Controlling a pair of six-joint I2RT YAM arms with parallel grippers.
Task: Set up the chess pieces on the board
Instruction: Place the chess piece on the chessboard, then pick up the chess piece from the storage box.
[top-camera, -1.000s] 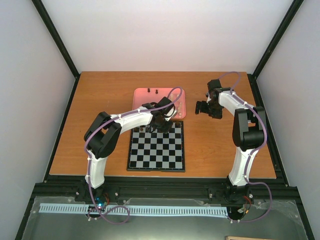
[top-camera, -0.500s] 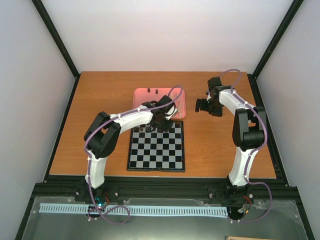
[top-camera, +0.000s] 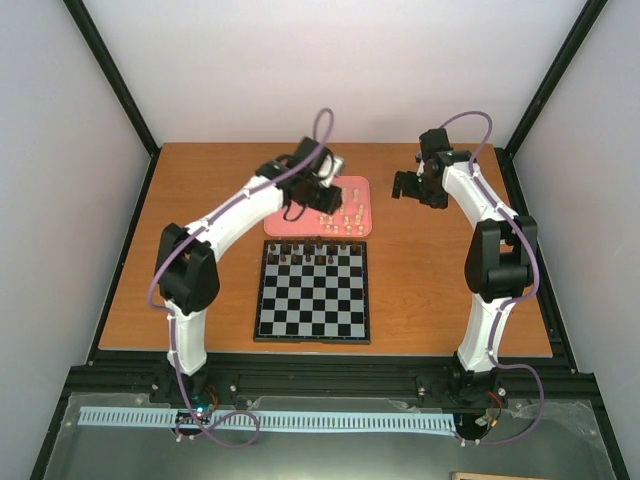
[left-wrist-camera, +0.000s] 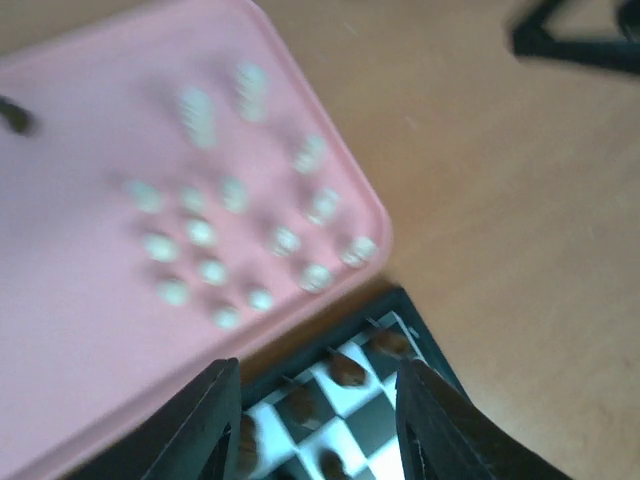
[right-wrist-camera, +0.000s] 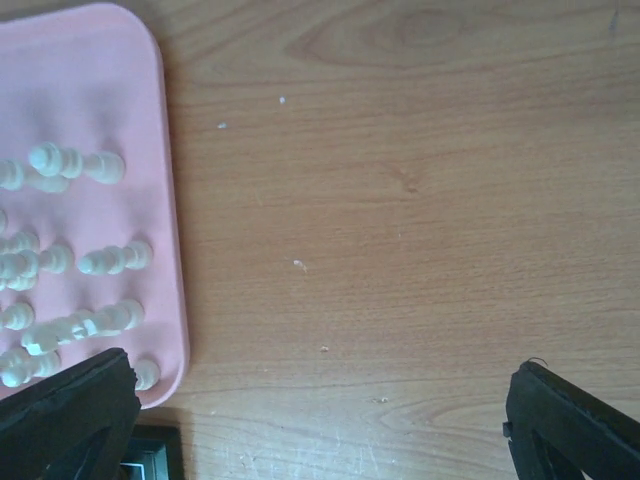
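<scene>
Wooden table (top-camera: 200, 200) status: dark chess pieces (top-camera: 315, 252) fill most of the board's (top-camera: 312, 300) far rows, cream chess pieces (top-camera: 345, 215) stand on the pink tray (left-wrist-camera: 80, 330) beyond the board, and the left pincer (left-wrist-camera: 318, 400) and right pincer (right-wrist-camera: 315, 400) are parted and empty.

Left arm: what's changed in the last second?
The left gripper left the far edge of the board and swung back over the pink tray, jaws open and empty. The right gripper, open, edged slightly farther back over bare table. The board, with dark pieces on its far rows, and the tray stayed put.
</scene>
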